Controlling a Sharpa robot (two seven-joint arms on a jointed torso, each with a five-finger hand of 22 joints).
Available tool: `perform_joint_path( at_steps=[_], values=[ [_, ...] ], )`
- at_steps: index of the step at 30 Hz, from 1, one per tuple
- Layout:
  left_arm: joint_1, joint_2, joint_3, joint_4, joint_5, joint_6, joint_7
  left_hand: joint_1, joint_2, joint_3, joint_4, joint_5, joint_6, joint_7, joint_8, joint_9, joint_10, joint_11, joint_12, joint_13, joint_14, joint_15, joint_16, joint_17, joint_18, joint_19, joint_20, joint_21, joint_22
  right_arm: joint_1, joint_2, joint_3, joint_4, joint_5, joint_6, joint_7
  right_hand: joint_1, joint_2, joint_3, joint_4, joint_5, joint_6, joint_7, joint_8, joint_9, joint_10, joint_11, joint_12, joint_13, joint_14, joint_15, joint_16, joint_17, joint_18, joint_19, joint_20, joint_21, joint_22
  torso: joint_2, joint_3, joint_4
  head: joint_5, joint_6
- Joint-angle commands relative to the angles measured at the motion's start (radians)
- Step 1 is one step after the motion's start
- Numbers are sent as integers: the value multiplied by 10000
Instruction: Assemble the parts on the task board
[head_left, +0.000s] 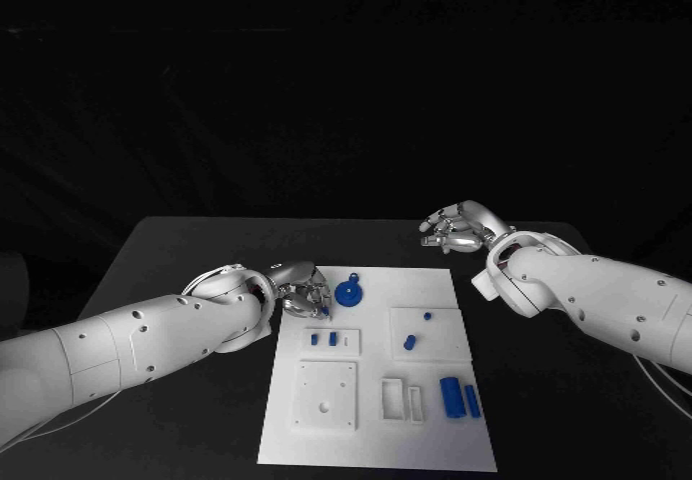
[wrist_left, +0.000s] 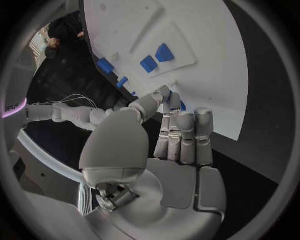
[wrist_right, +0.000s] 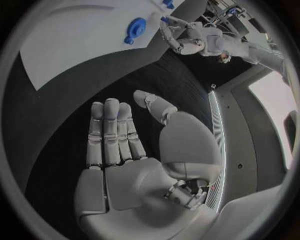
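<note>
The white task board (head_left: 375, 440) (wrist_left: 206, 30) (wrist_right: 75, 40) lies in the middle of the black table. My left hand (head_left: 296, 293) (wrist_left: 169, 130) (wrist_right: 184, 37) hovers over the board's far left corner. Its thumb and fingertips are pressed together, and a small blue part (wrist_left: 182, 106) shows at the tips, seemingly pinched. A round blue part with a ring (head_left: 351, 293) (wrist_right: 134, 31) lies on the board just right of that hand. My right hand (head_left: 459, 228) (wrist_right: 119, 145) is over the bare table beyond the board's far right corner, fingers straight, thumb apart, palm empty.
On the board are a raised block with two small blue pieces (head_left: 323, 339), a square block with two more pieces (head_left: 410, 342), a holed white block (head_left: 327, 393), a slotted holder (head_left: 402, 398) and two blue cylinders (head_left: 451, 396). Black table (head_left: 173, 250) surrounds the board.
</note>
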Motion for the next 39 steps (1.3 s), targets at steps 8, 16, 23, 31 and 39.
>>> perform_joint_path(
  at_steps=[8,16,23,31,39],
  values=[
    [-82,80,-22,-44,-180,74,171,-7,97,24,-36,43,110,67,41,5,68,23,-42,7,48,-2,50,-16,426,49,-411,50,11,-4,-11,2,13,-43,108,100,37,72,-33,-17,47,-23,38,-43,18,-21,-11,57,-17,-67,9,63,-18,142,6,43,-31,196,2,-16,2,-29,-10],
    [-117,102,-30,-104,-300,-58,56,-9,99,28,-44,44,112,67,36,2,72,22,-49,8,52,-3,55,-18,425,55,-413,54,13,-4,-2,2,13,-43,110,101,40,71,-33,-19,47,-23,38,-43,18,-22,-11,58,-19,-67,9,64,-19,143,6,43,-32,196,-3,-14,16,-43,-24],
    [-153,190,-43,-164,-307,-73,67,-18,101,31,-49,44,118,67,31,0,82,20,-57,11,68,-6,66,-18,427,71,-418,64,17,-4,4,2,9,-43,108,102,42,72,-32,-19,47,-22,38,-43,19,-22,-11,59,-21,-68,9,64,-20,142,6,43,-32,196,0,-18,9,-53,-34],
    [-195,271,-44,-231,-297,-109,8,-23,104,35,-54,46,121,67,26,-3,90,18,-64,13,80,-7,73,-20,429,85,-422,71,18,-4,-3,2,8,-43,105,100,44,73,-31,-19,46,-22,38,-43,19,-22,-12,60,-23,-68,9,66,-22,142,6,43,-32,196,1,-12,4,-61,-67],
    [-212,333,-52,-275,-433,-36,-7,-24,107,39,-58,47,120,68,21,-5,90,18,-71,14,84,-8,75,-22,430,92,-424,74,19,-4,-1,2,11,-43,106,103,45,74,-31,-19,46,-22,38,-43,20,-22,-11,61,-24,-68,9,67,-23,142,6,43,-33,196,-3,-6,5,-74,-62]
  ],
)
